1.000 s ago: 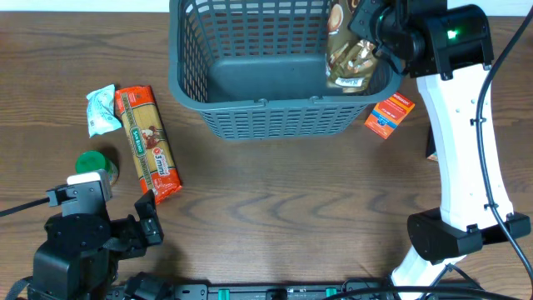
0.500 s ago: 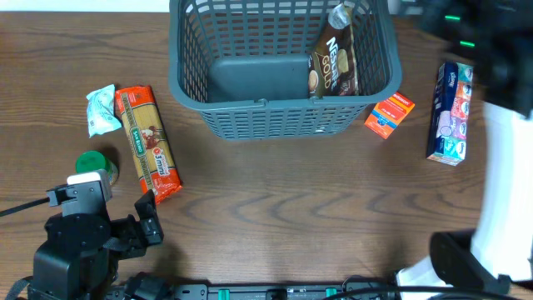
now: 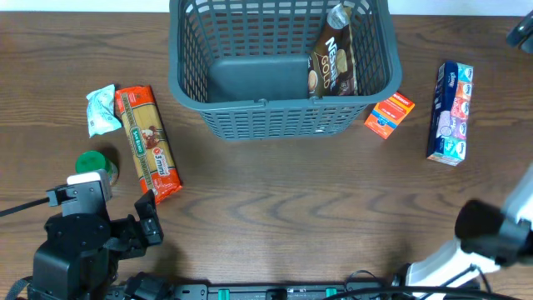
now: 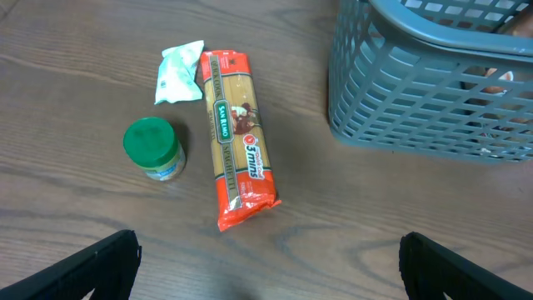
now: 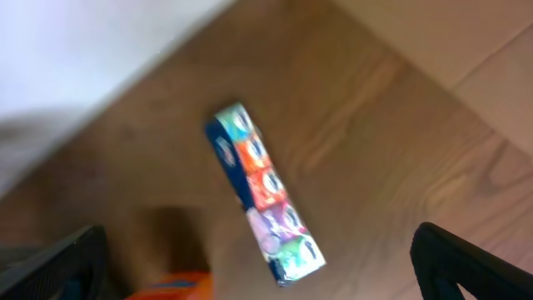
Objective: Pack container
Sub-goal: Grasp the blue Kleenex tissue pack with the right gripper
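The container (image 3: pixel 275 122) is a large dark grey slatted basket at the table's far middle; its corner shows in the left wrist view (image 4: pixel 416 108). A brown coffee pouch (image 3: pixel 333 60) leans inside it against the right wall. My right gripper (image 5: pixel 258 275) is open and empty, high above a colourful tissue pack (image 5: pixel 262 196); overhead only a dark bit of it (image 3: pixel 521 35) shows at the right edge. My left gripper (image 4: pixel 271 275) is open and empty, high at the near left, short of the orange pasta packet (image 4: pixel 237 137).
Left of the basket lie the pasta packet (image 3: pixel 147 143), a green-lidded jar (image 3: pixel 94 163) and a white-green sachet (image 3: pixel 102 108). To its right sit a small orange box (image 3: pixel 390 114) and the tissue pack (image 3: pixel 450 112). The left gripper and its wrist fill the near-left corner.
The right gripper let go of the coffee pouch in the basket, opened, and swung away to the right. The pouch now rests in the basket. The left arm has not moved.
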